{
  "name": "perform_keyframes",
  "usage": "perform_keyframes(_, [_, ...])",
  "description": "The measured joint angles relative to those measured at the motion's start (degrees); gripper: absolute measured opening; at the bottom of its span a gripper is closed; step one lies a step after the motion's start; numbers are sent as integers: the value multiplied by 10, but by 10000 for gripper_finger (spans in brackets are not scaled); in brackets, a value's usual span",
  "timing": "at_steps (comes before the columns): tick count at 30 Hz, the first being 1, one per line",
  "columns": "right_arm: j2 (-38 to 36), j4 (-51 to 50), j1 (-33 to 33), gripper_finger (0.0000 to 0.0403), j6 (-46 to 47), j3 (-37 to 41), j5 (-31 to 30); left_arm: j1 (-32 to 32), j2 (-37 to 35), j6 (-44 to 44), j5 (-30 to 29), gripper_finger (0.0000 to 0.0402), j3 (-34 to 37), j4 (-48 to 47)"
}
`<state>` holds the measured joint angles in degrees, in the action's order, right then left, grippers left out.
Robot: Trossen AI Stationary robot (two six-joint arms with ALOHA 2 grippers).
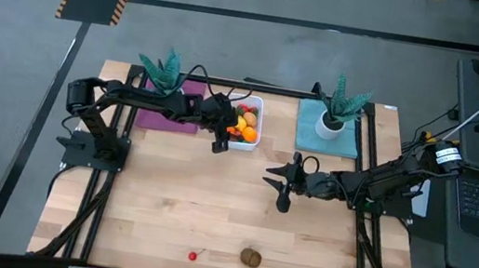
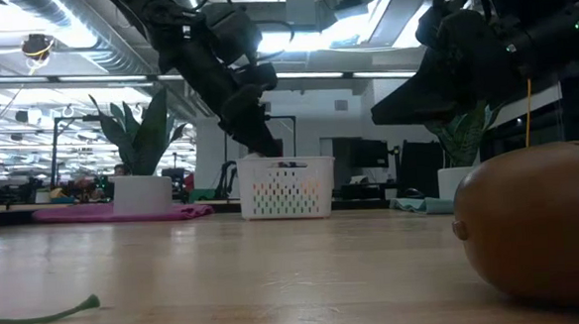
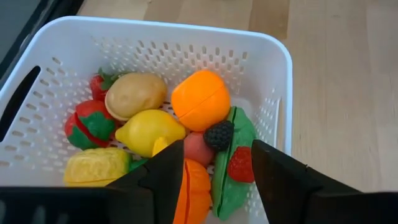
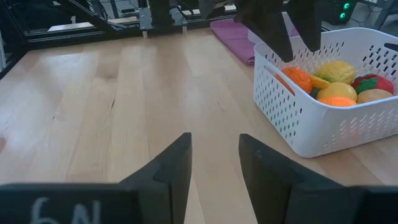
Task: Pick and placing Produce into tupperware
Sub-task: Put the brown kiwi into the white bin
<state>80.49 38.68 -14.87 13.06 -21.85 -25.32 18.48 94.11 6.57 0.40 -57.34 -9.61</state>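
We saw the left gripper (image 1: 219, 141) hanging over the tupperware (image 1: 259, 107) at the table's far edge, fingers apart and empty above the produce (image 3: 155, 130) piled inside. The right gripper (image 1: 282, 193) hovered near the table's middle, fingers parted, holding nothing. A kiwi (image 1: 250, 257) and cherry (image 1: 192, 256) lay near the front edge.

Two dark jointed arms; black wedge-shaped fingers (image 3: 283, 180); black cables.
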Motion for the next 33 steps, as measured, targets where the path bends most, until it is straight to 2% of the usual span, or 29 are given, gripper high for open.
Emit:
perform_keyframes(10, [0,-7,0,136,-5,0,0,-13,-6,2,0,167,0,-14])
perform_keyframes(16, [0,-3,3,146,-17,0,0,-22,-50,2,-2,167,0,-68])
perform_keyframes(19, [0,7,3,178,-16,0,-1,-22,-85,1,-16,171,0,-102])
perform_keyframes(25, [0,7,3,281,-19,0,-6,-25,-173,-18,-26,175,6,-156])
perform_keyframes(29, [0,6,3,341,-25,0,-7,-42,-249,-36,-28,170,39,-154])
perform_keyframes(33, [0,13,3,373,-45,0,-7,-69,-329,-71,-29,165,89,-154])
